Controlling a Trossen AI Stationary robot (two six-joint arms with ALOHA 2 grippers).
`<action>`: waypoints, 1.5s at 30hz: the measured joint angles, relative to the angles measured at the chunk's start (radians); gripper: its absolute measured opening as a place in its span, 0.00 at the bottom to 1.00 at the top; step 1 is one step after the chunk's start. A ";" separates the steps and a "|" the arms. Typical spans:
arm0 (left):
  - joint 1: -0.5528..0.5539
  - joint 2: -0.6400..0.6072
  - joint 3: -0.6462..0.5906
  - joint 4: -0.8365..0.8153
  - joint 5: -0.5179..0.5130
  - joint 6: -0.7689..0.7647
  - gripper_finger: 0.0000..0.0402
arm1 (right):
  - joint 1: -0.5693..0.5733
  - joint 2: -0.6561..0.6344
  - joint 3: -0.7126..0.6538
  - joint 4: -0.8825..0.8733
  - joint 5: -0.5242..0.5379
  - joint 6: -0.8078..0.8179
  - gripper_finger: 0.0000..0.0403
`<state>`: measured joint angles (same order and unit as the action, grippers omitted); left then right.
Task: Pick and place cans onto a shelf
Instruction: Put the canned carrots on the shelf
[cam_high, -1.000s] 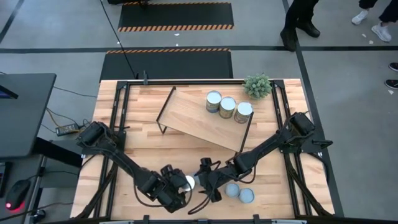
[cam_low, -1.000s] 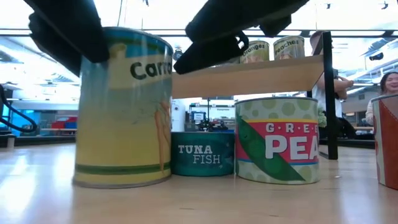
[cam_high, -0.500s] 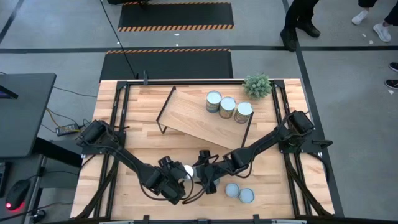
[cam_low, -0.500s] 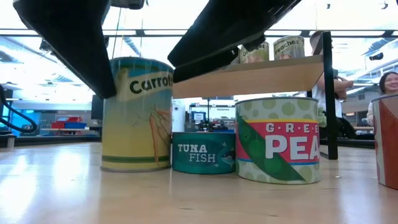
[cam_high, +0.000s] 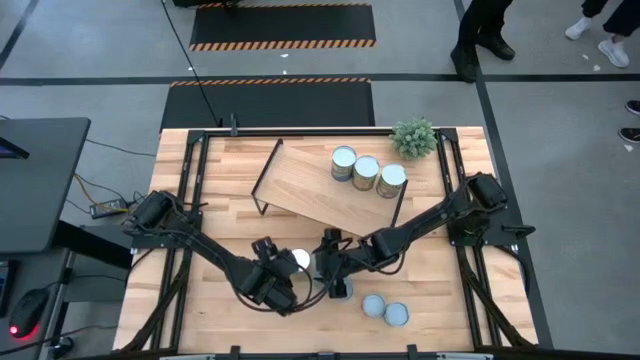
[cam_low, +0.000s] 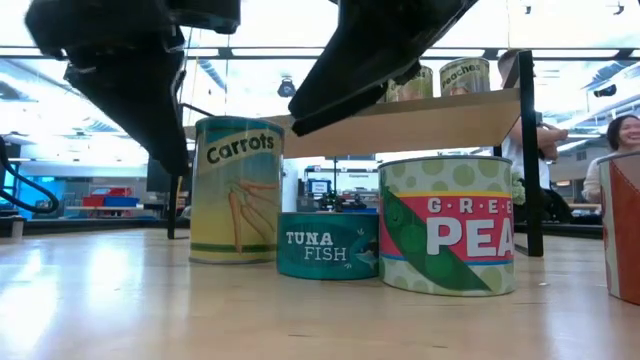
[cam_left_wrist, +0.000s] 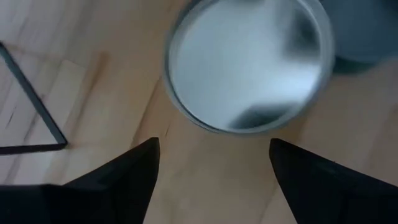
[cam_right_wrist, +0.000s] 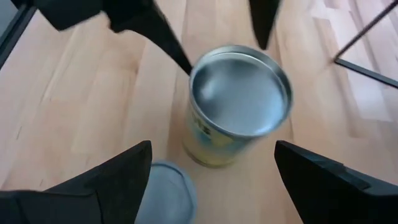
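A carrot can (cam_high: 298, 260) with a shiny top stands upright on the table, next to a low tuna can (cam_low: 328, 245). My left gripper (cam_high: 283, 276) is open at the carrot can's near-left side, and the can top (cam_left_wrist: 249, 62) shows just ahead of its fingers. My right gripper (cam_high: 328, 268) is open to the can's right, with the can (cam_right_wrist: 239, 99) well ahead of its fingers. The shelf (cam_high: 310, 190) stands askew at the back with three cans (cam_high: 365, 172) on its right end. My left gripper comes at the carrot can slanting down from the table's near left, fingers open. One fingertip (cam_right_wrist: 186, 67) meets the can's wall just under the rim (cam_right_wrist: 195, 79). Whether the other fingertip touches, I cannot tell. The can stands upright with its base on the table.
Two cans with blue-grey tops (cam_high: 373, 305) (cam_high: 397, 315) stand near the front edge, right of the grippers. One is the peas can (cam_low: 447, 225). A small potted plant (cam_high: 413, 137) stands at the back right, beside the shelf. Black frame rails run along the table's sides.
The carrot can has slid upright toward the table's far edge and now stands beside the tuna can. My left gripper has followed it that way and tipped more steeply down. My right gripper has also gone toward the far edge. Both have stayed open.
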<state>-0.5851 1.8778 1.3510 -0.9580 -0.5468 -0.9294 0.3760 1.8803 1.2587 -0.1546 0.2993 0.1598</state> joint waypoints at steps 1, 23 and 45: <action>-0.001 0.000 0.000 0.000 0.012 0.019 0.77 | 0.000 -0.010 0.000 -0.015 0.001 0.000 0.86; 0.085 -0.166 0.012 0.041 0.546 0.265 0.98 | 0.104 -0.337 0.000 -0.362 0.125 0.108 0.86; 0.230 -0.160 -0.163 0.240 0.490 0.452 0.98 | 0.125 -0.384 0.000 -0.417 0.126 0.163 0.86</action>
<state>-0.3551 1.7176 1.1881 -0.7177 -0.0568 -0.4772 0.5014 1.4963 1.2587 -0.5720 0.4256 0.3225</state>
